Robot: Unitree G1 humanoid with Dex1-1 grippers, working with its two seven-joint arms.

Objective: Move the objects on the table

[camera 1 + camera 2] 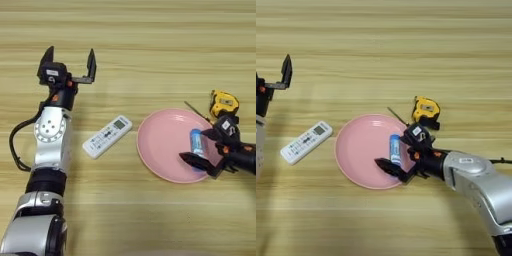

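Right gripper [397, 156] reaches in from the right over the pink plate [356, 150], its two black fingers spread apart on either side of the small blue tube [394, 148] without closing on it. That tube lies on the plate's right part, its long axis running near to far. Just beyond the plate's far right rim sit the yellow-black tape measure [425, 111] and the thin screwdriver [396, 115], which slants toward the plate. Left of the plate, apart from it, the white remote control [107, 136] lies diagonally, screen end far-right. Left gripper [69, 58] hovers open farther left over the light, striped wooden table [150, 40].
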